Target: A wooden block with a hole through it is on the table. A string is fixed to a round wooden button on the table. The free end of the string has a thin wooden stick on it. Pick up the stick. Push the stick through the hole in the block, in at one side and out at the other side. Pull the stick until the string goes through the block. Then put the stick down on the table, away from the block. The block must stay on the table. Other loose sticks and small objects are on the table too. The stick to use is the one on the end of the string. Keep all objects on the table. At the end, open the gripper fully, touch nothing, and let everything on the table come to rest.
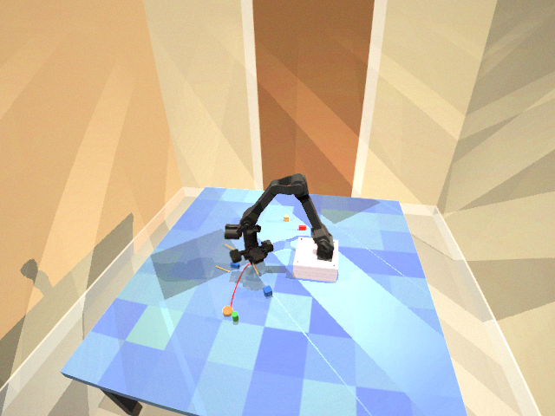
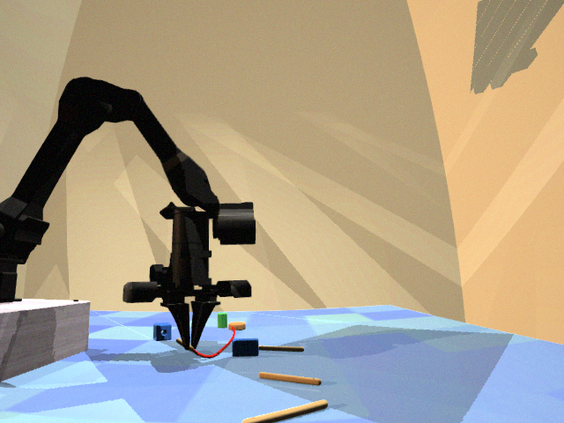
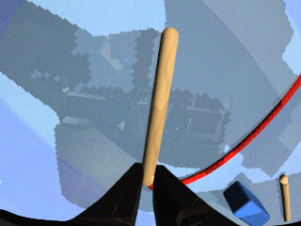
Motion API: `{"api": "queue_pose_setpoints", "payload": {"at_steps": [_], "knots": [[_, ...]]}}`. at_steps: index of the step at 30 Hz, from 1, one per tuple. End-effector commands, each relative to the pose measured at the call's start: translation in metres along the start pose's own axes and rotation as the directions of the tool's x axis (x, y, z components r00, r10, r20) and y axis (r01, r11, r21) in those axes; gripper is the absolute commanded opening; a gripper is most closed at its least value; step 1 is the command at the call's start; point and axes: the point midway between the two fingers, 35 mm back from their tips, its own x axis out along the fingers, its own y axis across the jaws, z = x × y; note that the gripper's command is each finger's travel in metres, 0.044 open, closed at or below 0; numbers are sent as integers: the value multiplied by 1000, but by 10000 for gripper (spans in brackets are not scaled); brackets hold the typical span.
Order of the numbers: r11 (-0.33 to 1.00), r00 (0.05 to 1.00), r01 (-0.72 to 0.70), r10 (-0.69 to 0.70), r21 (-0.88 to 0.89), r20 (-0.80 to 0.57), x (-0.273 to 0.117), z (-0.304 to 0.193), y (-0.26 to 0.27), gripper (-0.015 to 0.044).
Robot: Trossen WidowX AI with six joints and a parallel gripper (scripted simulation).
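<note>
My gripper (image 1: 252, 263) (image 2: 190, 348) (image 3: 147, 171) is shut on the string's wooden stick (image 1: 256, 269) (image 2: 180, 342) (image 3: 162, 94), low over the table. It grips the stick at its string end; the other end points toward the blue block with the hole (image 1: 267, 290) (image 2: 156, 331). That block stands on the table, apart from the stick, with its hole visible in the exterior view. The red string (image 1: 236, 286) (image 2: 226, 345) (image 3: 254, 136) curves from the fingertips to the round wooden button (image 1: 227, 310) (image 2: 236, 325). The string runs outside the block.
Another blue block (image 1: 234, 265) (image 2: 245, 347) (image 3: 245, 202) lies near loose sticks (image 1: 222, 269) (image 2: 290, 378) (image 3: 285, 200). A green cylinder (image 1: 235, 316) (image 2: 222, 320) stands by the button. A red block (image 1: 302, 227) and an orange piece (image 1: 285, 218) lie farther back. The arm's pale base (image 1: 316, 272) (image 2: 49, 334) is beside them.
</note>
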Motion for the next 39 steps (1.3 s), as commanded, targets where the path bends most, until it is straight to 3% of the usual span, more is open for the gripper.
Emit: {"api": "queue_pose_setpoints", "payload": {"at_steps": [1,39], "knots": [[1000,1000,-2,2,-3,-2,0,2,1,0],[1000,1000,-1,1,-3,3,-1,54,-2,0]]}}
